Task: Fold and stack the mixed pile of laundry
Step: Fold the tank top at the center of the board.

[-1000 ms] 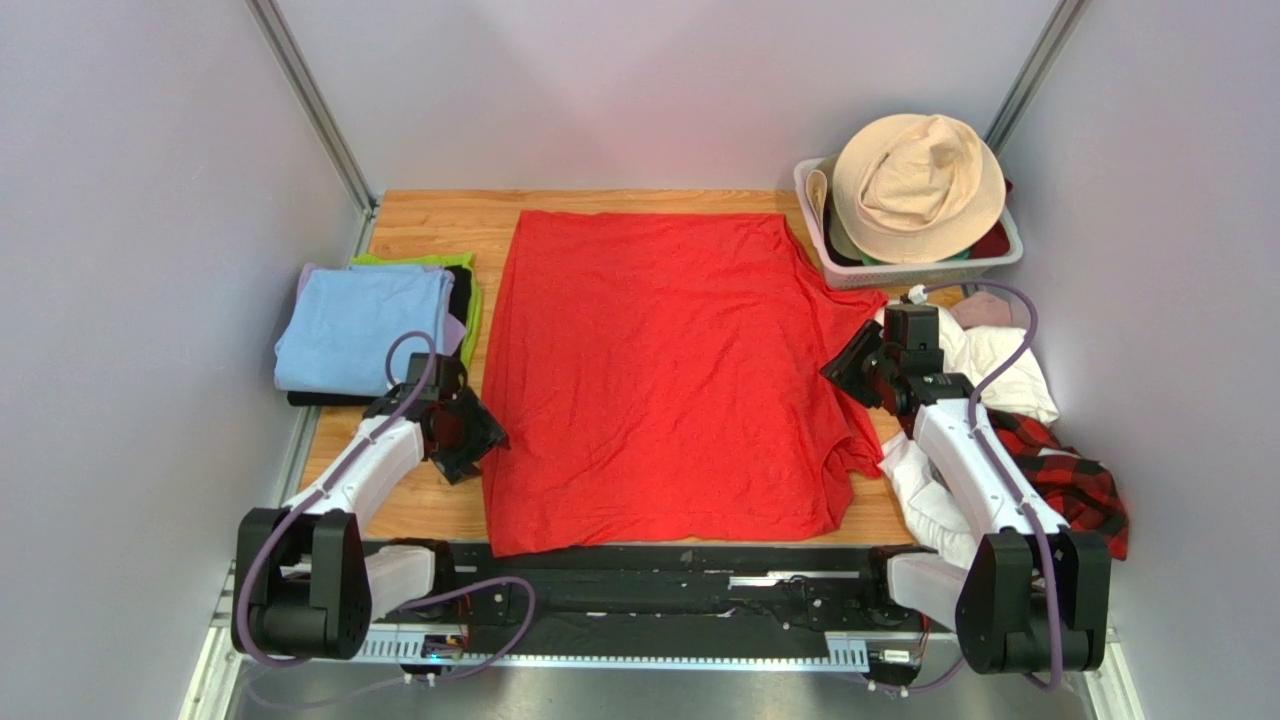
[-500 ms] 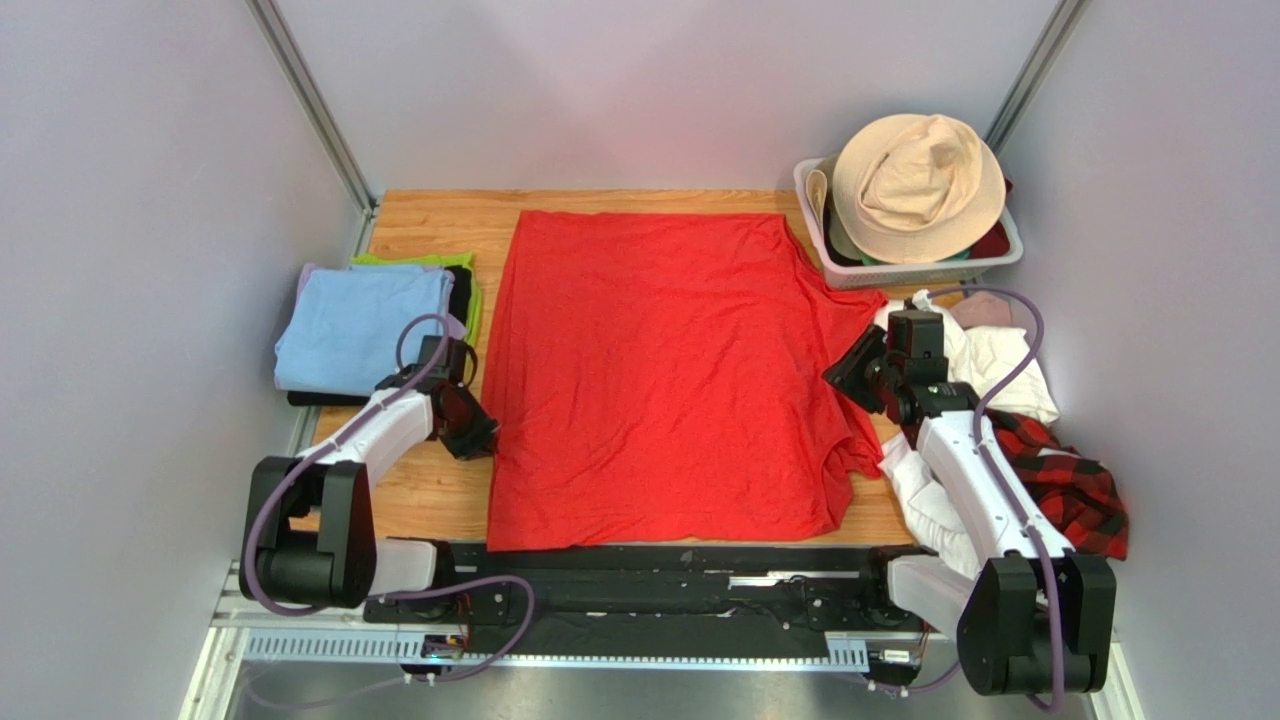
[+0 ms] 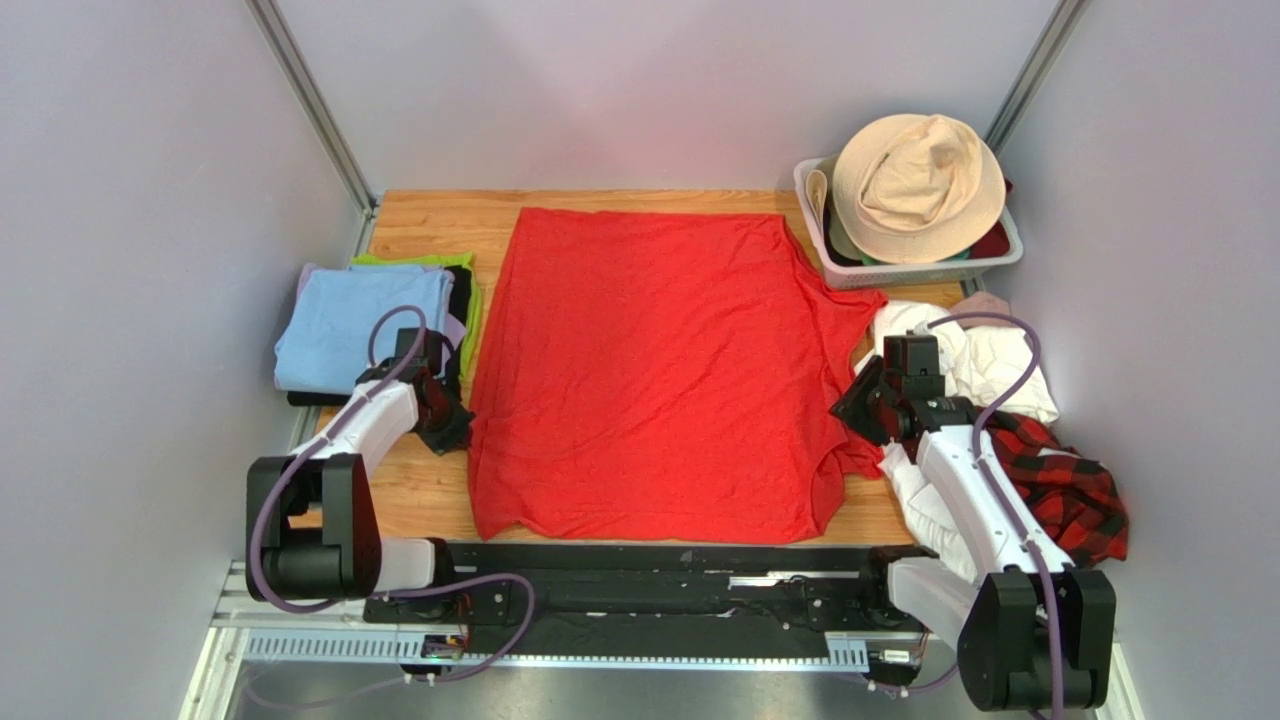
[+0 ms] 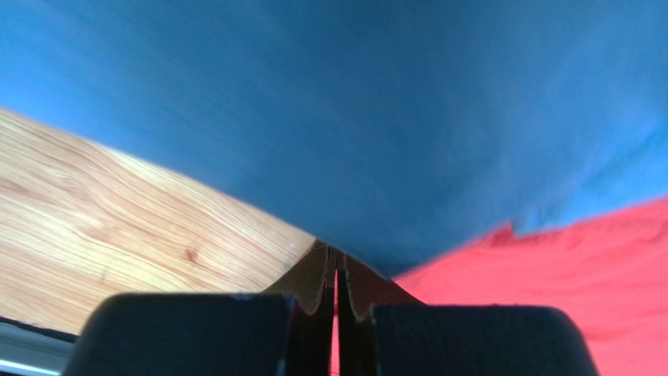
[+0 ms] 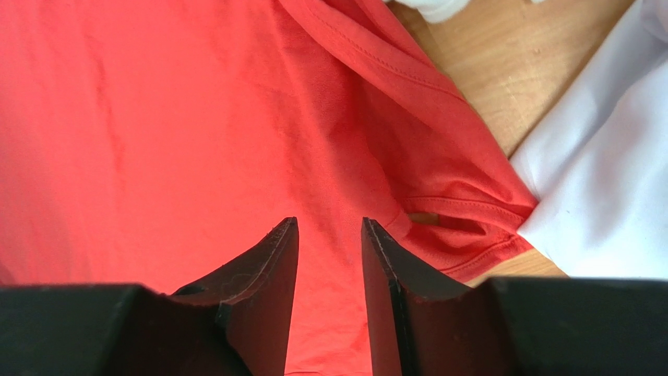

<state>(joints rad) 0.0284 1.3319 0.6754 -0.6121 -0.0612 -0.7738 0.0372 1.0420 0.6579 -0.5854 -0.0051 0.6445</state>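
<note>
Flanking the red T-shirt lie blue cloth and white cloths.

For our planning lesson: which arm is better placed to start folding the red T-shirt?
Left, probably: the left gripper is shut on the red T-shirt at its edge; the right gripper hangs open near the sleeve.

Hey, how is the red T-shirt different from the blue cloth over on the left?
The T-shirt lies spread open; the blue cloth is folded into a rectangle. The T-shirt covers far more of the table than the blue cloth does. The T-shirt rests on the wood, while the blue cloth tops a stack with a black cloth and a green cloth. Both lie flat and fairly smooth.
</note>
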